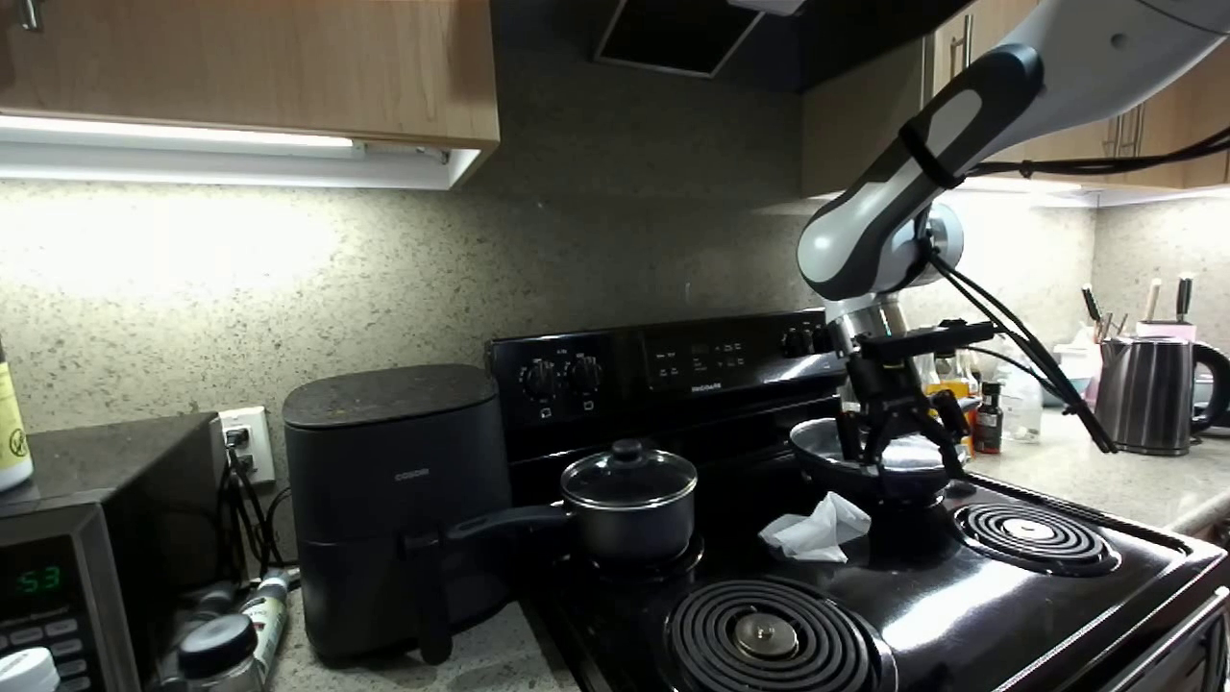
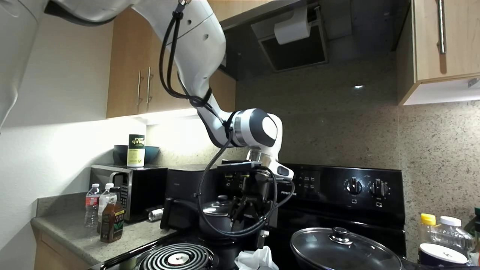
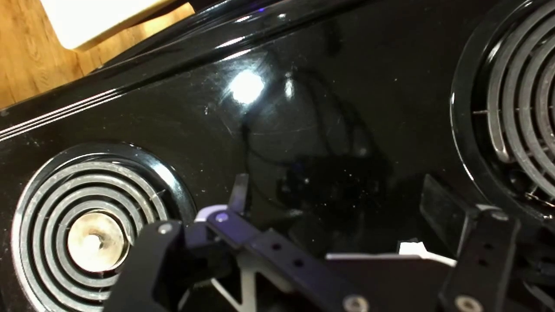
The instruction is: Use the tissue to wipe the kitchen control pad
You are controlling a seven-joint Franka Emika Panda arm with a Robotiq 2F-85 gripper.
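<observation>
The tissue point(image 1: 817, 529) is a crumpled white wad on the black stove top between the saucepan and the lidded pan. It also shows at the bottom of an exterior view point(image 2: 257, 259). In the wrist view a small white patch point(image 3: 412, 248) shows past the gripper's base; I cannot tell if it is the tissue. The kitchen control pad point(image 1: 697, 358) is the glossy black upright panel at the stove's back, also seen in an exterior view point(image 2: 337, 187), partly behind the arm. My gripper point(image 1: 908, 461) points down above the stove, open and empty, its fingers wide apart in the wrist view point(image 3: 336, 195).
A saucepan point(image 1: 629, 509) with a glass lid stands at the back of the stove. A wide lidded pan point(image 2: 345, 249) sits on another back burner. Bare coil burners point(image 1: 769, 634) lie at the front. An air fryer point(image 1: 399, 509) stands beside the stove, and bottles point(image 1: 988, 418) opposite.
</observation>
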